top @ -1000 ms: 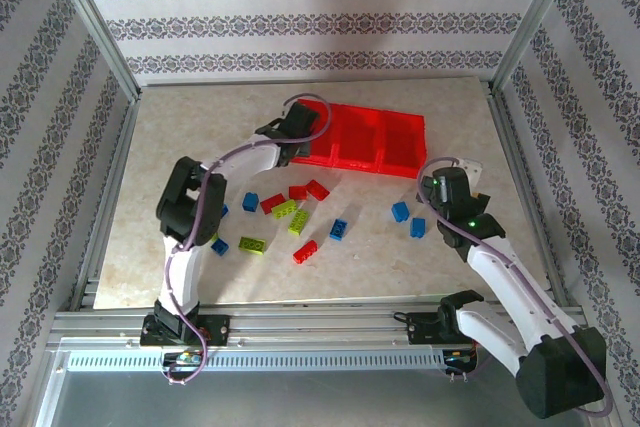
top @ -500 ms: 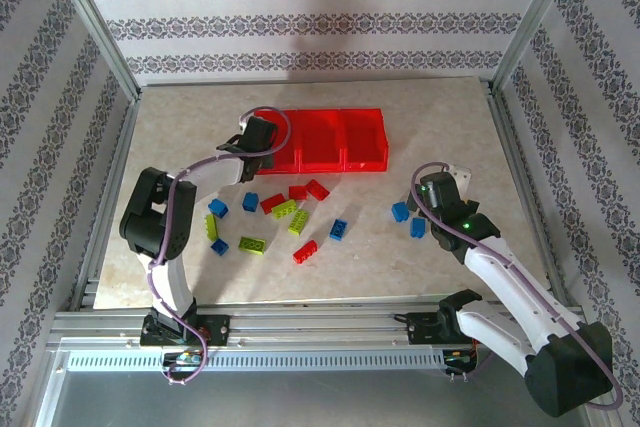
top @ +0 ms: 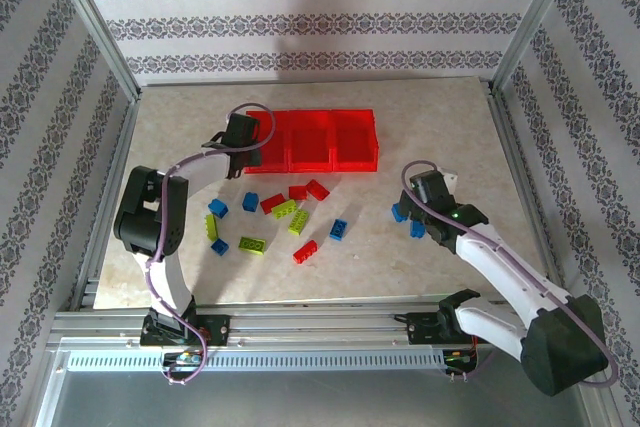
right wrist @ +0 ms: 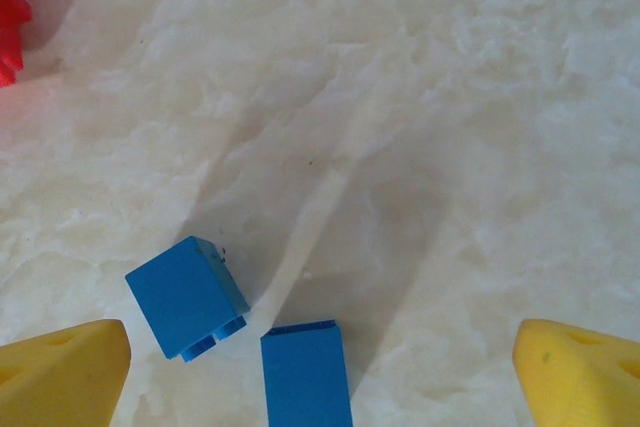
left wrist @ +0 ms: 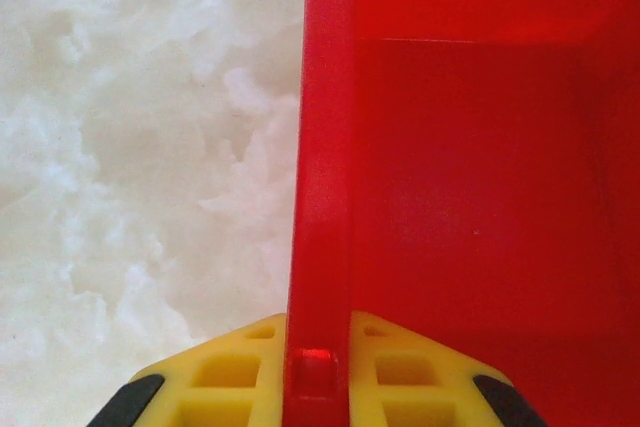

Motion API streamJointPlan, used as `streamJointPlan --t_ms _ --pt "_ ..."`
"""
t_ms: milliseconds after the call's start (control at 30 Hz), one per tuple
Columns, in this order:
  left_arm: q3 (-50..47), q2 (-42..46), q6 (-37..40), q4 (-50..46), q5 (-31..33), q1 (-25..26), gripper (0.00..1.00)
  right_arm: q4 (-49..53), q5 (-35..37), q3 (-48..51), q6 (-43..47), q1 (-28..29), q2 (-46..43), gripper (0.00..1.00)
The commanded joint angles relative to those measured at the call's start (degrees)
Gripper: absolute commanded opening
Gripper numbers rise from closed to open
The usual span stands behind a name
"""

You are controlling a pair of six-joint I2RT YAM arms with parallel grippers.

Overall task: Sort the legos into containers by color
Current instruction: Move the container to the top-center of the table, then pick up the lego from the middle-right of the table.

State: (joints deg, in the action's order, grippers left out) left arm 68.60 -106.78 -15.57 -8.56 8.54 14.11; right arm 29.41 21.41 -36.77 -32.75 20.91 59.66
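Pale marbled table (top: pixel 440 117), wallpapered walls (top: pixel 320 22); left claw (top: pixel 242 142) tight on rim of containers (top: pixel 330 137), right claw (top: pixel 408 209) wide.

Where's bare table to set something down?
Free: the table strip between the containers and the back wall; the stretch from the containers' right end to the right rail; the near strip between the legos and the arm bases. Crowded: the middle, among the legos, plus two blue bricks under the right tool.

I record the containers (left wrist: pixel 320 147) as glossy, translucent red plastic with smooth walls. The tabletop (right wrist: pixel 420 87) is marble-patterned with a low sheen. One blue lego (right wrist: pixel 186 296) looks like smooth hard plastic. On the right gripper (right wrist: pixel 318 372), the fingertips (right wrist: pixel 62 371) appear to be matt yellow plastic.
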Motion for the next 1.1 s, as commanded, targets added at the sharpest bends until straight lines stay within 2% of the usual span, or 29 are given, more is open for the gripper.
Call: streamJointPlan --t_ms 0,167,300,467,567,700,867,1067 --pt "3.2 -2.5 2.7 -4.1 -1.5 -0.9 0.15 2.4 -2.3 -1.4 -2.6 0.7 1.0 0.98" --pt "4.8 -4.7 1.8 -5.3 -2.9 -1.4 0.3 2.8 -5.0 0.0 -5.2 0.4 0.8 0.98" --pt "5.0 -4.8 1.1 -6.6 -1.9 -1.4 0.34 4.2 -7.7 1.3 -6.2 -0.9 -0.5 0.96" --pt "3.9 -1.7 0.3 -7.0 -1.4 -1.7 0.56 6.2 -13.4 3.3 -7.1 -4.9 -2.2 0.9" --pt "3.5 1.1 -0.4 -6.9 -1.6 -1.6 0.72 7.2 -15.2 4.0 -6.8 -6.3 -2.5 0.86" --pt "3.0 5.4 -1.8 -7.1 -2.0 -1.7 0.99 7.0 -15.8 4.5 -6.5 -6.6 -1.4 0.81" --pt "-0.3 12.0 -4.2 -6.2 -1.6 -1.7 1.0 5.9 -17.0 3.9 -5.9 -6.5 2.0 0.74" --pt "-9.0 23.0 -8.1 -3.3 1.3 -1.6 1.0 5.2 -16.5 1.7 -4.9 -7.0 7.3 0.7"
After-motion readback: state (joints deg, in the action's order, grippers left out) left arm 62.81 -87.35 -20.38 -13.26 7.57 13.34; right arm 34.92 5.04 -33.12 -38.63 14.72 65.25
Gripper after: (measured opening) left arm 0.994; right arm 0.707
